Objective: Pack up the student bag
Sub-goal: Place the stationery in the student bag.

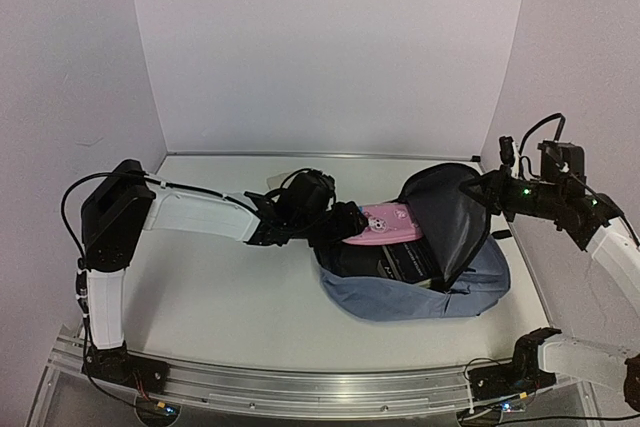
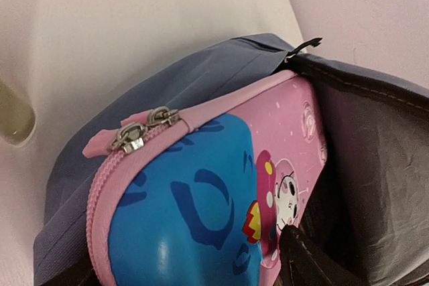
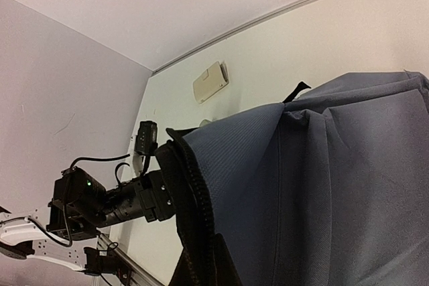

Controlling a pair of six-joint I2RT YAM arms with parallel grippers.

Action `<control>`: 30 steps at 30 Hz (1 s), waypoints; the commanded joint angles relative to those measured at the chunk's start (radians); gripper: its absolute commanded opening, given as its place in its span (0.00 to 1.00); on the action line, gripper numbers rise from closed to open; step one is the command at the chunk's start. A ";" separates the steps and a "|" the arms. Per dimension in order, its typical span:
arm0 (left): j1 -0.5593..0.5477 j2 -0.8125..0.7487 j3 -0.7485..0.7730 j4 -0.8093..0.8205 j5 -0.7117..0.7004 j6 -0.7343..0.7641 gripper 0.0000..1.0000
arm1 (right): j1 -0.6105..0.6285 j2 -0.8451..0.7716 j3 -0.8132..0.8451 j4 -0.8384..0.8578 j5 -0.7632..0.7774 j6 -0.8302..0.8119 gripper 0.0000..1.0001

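Large grey-blue fabric backpack point(image 1: 420, 297) lies on the white table point(image 1: 230, 287), in the right half and close to the right edge. Its mouth gapes toward the left, and the dark-lined flap stands upright.

Right end effector point(image 1: 483, 187) sits at the flap's upper rim, fingers together and pinched on the fabric, holding it up.

We note a pink hard-shell pencil case point(image 1: 385, 224) with a blue patch and a cartoon cat. It is tilted, with one end inside the mouth and the zip end poking out left over the rim. Two metal zip pulls point(image 2: 142, 128) sit together at that outer end.

Left end effector point(image 1: 343, 223) is right at the case's outer end. Its fingers are apart.

Inside the backpack, below the case, lies a dark flat item we cannot identify.

Small beige flat object point(image 3: 210, 81) lies near the table's far edge, apart from the backpack.
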 commanded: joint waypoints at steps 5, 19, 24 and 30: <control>0.006 -0.114 0.069 -0.260 -0.052 0.177 0.82 | -0.004 -0.033 0.058 0.085 -0.026 -0.003 0.00; 0.003 -0.033 0.143 -0.229 0.080 0.171 0.74 | -0.004 -0.029 0.045 0.085 -0.032 -0.011 0.00; -0.001 0.026 0.184 -0.179 0.140 0.141 0.73 | -0.004 -0.024 0.046 0.085 -0.034 -0.017 0.00; -0.011 0.120 0.285 -0.164 0.196 0.132 0.73 | -0.004 -0.013 0.046 0.085 -0.053 -0.028 0.00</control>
